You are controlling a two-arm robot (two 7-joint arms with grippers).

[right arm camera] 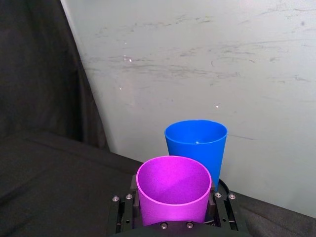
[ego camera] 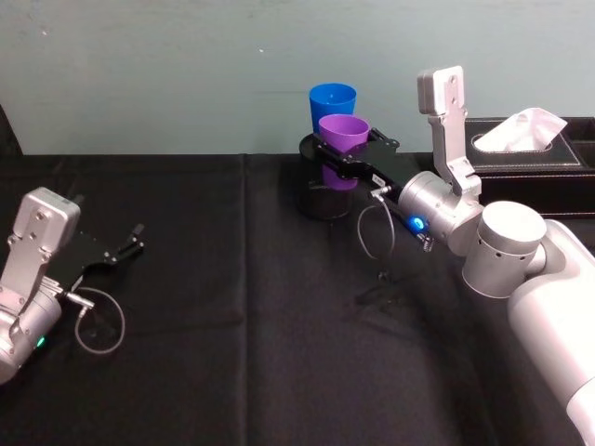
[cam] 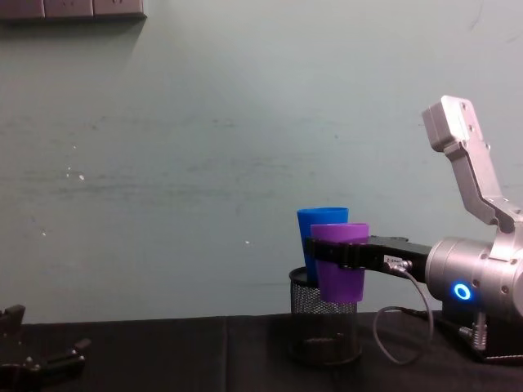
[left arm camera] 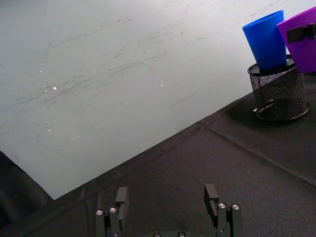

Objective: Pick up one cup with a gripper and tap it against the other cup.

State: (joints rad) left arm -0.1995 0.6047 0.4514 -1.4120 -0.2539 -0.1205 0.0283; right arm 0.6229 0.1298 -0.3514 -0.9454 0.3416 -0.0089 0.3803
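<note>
- Fingers (ego camera: 325, 151) of the right gripper (ego camera: 349, 153) are clamped on the purple cup (ego camera: 342, 135), one flat black finger on each side of its wall, a little below the rim.
- The purple cup sits upright between them, mouth up, lifted clear of the black tablecloth (ego camera: 232, 325); in the right wrist view its open rim lies right in front of the finger mounts.
- The blue cup (ego camera: 332, 100) is just behind the purple one, on the wall side, also upright. It stands on top of the black mesh pen holder (left arm camera: 279, 94), so its rim is higher.
- From the chest view the purple cup overlaps the blue one and hangs in front of the holder's upper edge. I cannot tell whether the two cups are touching or a sliver apart.
- The right arm reaches in from the right, its blue light ring behind the wrist; a black tissue box (ego camera: 530, 153) stands behind it by the wall.
- The left gripper (ego camera: 125, 249) hangs low over the cloth far on the left, well apart from both cups, its fingers spread wide with nothing between them.
</note>
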